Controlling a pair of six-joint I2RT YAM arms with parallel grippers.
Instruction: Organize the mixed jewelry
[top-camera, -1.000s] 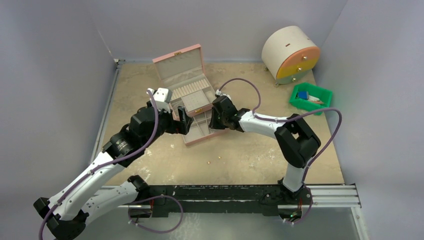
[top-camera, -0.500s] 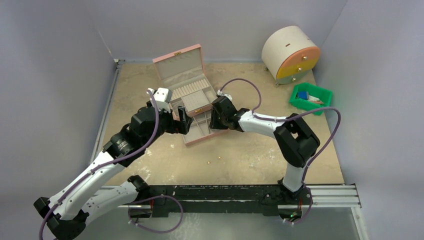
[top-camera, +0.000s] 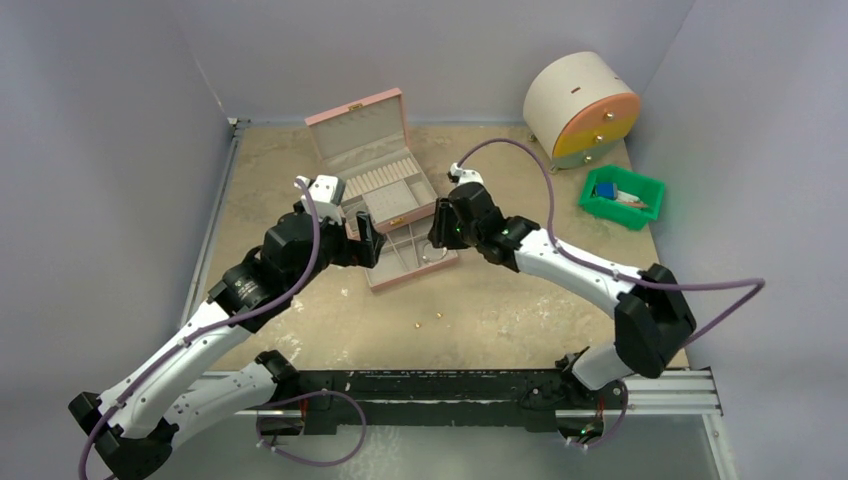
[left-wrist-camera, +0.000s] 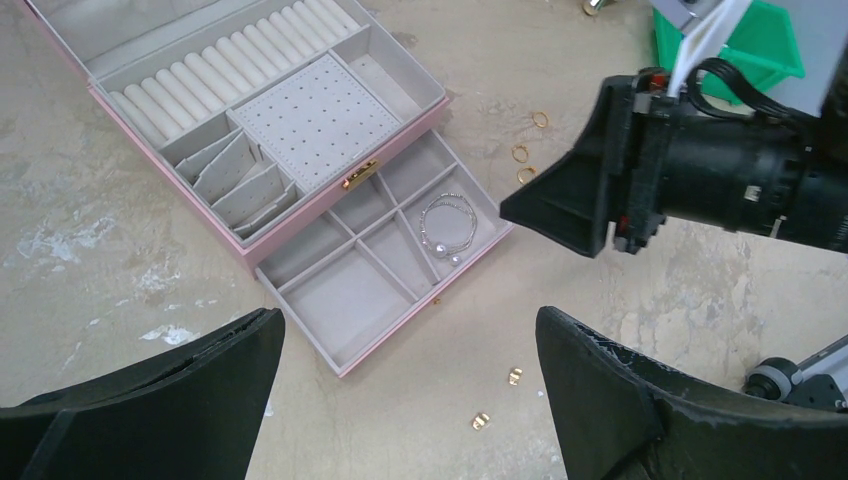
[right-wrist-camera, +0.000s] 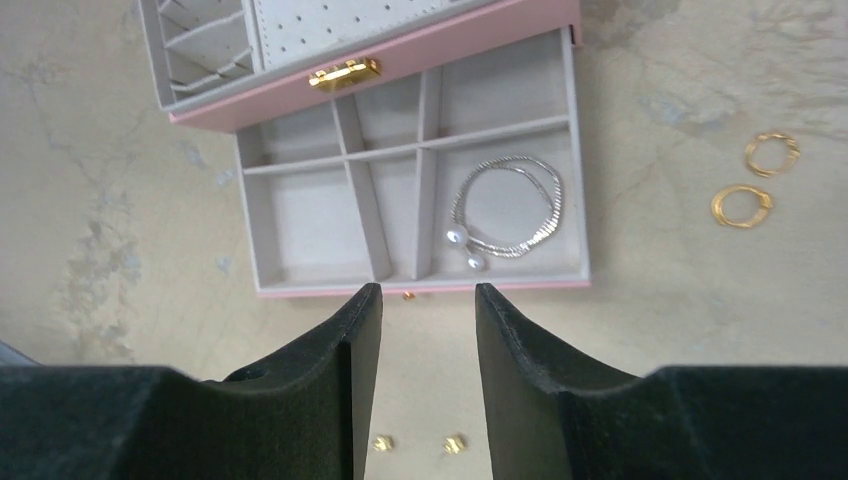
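Note:
The pink jewelry box (top-camera: 372, 160) stands open with its drawer (right-wrist-camera: 300, 215) pulled out. A silvery bracelet (right-wrist-camera: 508, 205) lies loose in the drawer's right compartment, also seen in the left wrist view as the bracelet (left-wrist-camera: 447, 222). My right gripper (right-wrist-camera: 428, 295) hovers open over the drawer's front edge with nothing between its fingers. Three gold rings (right-wrist-camera: 741, 205) lie on the table right of the drawer. Two gold studs (right-wrist-camera: 454, 443) rest in front of it, and a tiny bead (right-wrist-camera: 408, 295) sits against the drawer front. My left gripper (left-wrist-camera: 410, 325) is wide open and empty, left of the drawer.
A white drum with an orange and yellow face (top-camera: 580, 108) stands at the back right. A green bin (top-camera: 622, 198) with blue items sits beside it. Grey walls close in the table on three sides.
My right gripper has opened and pulled back up and to the right from the drawer, and the bracelet now lies uncovered in it. The right elbow swung outward. The left arm stayed put.

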